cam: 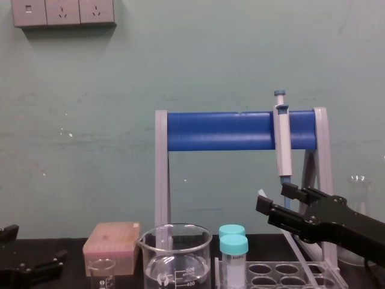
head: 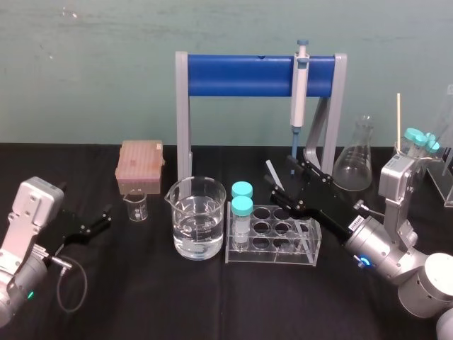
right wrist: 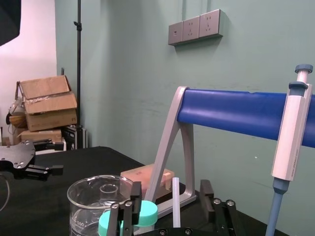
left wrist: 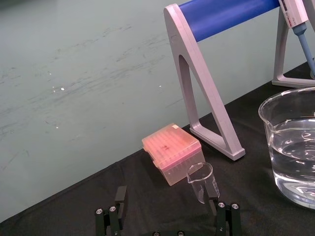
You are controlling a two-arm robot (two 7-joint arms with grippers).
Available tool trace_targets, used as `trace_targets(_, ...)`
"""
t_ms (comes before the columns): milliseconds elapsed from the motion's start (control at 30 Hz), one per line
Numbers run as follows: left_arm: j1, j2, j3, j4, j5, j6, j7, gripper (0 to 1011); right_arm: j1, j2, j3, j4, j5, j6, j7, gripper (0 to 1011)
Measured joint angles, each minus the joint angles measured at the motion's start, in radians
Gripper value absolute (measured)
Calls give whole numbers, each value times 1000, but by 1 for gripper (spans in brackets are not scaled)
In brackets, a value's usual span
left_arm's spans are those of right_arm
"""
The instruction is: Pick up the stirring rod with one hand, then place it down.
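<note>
Stirring rod (right wrist: pixel 175 206), thin translucent glass, is standing mid-frame between your black right gripper's (right wrist: pixel 171 189) spread flat fingers; left gripper (head: pixel 105 218) is idling lower left, spread too.

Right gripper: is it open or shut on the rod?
Open. The right gripper has its fingers apart; the rod stands between them, with a gap on each side.
</note>
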Motion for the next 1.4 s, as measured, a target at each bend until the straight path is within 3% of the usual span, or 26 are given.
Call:
trace_targets(167,0,0,0,0,0,0,0,1000,0,0,0,0,0,0,0,906)
trace_targets(367,0,0,0,0,0,0,0,1000,-5,-3,11,-21,0,-24,-15,1003)
trace_targets(467,0,0,0,0,0,0,0,1000,-19,-12,45,-69,0,-57,-73,1003)
trace_targets(667,0,0,0,0,0,0,0,1000,-44,-16,107,-136,-20,-54,-188,1003)
trace_targets(867,0,0,0,0,0,0,0,1000,-112,7,169,-235,-57,48,-322,1003)
trace_targets(1000,0,0,0,0,0,0,0,1000,-181,30,197,-304,-63,162,-379,1003)
trace_targets(1100,0,0,0,0,0,0,0,1000,-248,53,213,-367,-67,311,-423,1003)
trace_targets(1200,0,0,0,0,0,0,0,1000,-273,61,218,-390,-67,390,-440,1003)
trace_targets(1300,0,0,0,0,0,0,0,1000,-282,64,221,-397,-69,440,-452,1003)
trace_targets(1400,0,0,0,0,0,0,0,1000,-281,61,223,-395,-70,440,-452,1003)
